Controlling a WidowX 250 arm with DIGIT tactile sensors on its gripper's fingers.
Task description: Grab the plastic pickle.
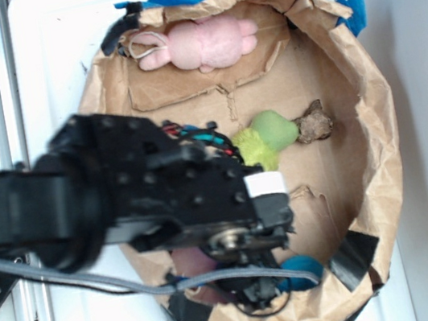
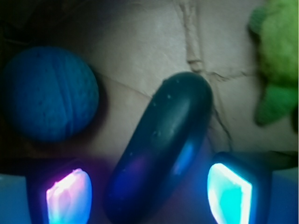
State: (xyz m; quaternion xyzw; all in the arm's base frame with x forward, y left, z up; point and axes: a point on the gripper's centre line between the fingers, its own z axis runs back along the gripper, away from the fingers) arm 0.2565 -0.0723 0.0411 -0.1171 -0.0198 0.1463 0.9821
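From the wrist, we see the claw (image 2: 149,193) spread wide, its two glowing pads (image 2: 67,196) on either side of the dark green, glossy, sausage-shaped plastic pickle (image 2: 161,149), not touching it. The pickle lies tilted on the brown paper lining (image 2: 140,42), between a round teal-blue ball (image 2: 49,93) and a fuzzy yellow-green plush toy (image 2: 275,60).

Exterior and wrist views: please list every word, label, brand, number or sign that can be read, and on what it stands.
None can be read in either view.
The small white rectangular label on the black robot arm appears blank.
The dark green glossy plastic pickle and the crumpled brown paper bin show no print.
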